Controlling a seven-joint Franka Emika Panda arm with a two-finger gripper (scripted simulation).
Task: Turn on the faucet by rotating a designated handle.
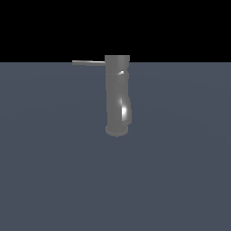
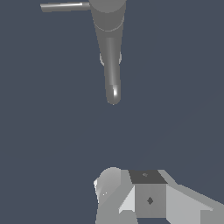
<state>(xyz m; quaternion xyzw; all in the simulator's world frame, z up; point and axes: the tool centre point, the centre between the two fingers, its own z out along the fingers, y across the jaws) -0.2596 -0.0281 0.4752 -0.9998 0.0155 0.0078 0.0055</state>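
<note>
Faucet (image 1: 117, 97) first: in the exterior view you see it upright on the blue-grey surface (image 1: 54, 180), round base down, with the handle (image 1: 88, 62) jutting from its top toward that view's left. No arm or claw appears there, so nothing touches the handle.

Switch to the wrist view and you look down on the faucet (image 2: 111, 52), the handle (image 2: 64, 6) a thin bar off its top. The claw (image 2: 131, 197) shows only as pale blocky parts, well apart from both; you probably can't judge its jaws from this, and I cannot tell whether they are spread or closed.

You are, I judge, in the approach step. Next you must bring the claw to the handle's free end and push it around the column.
</note>
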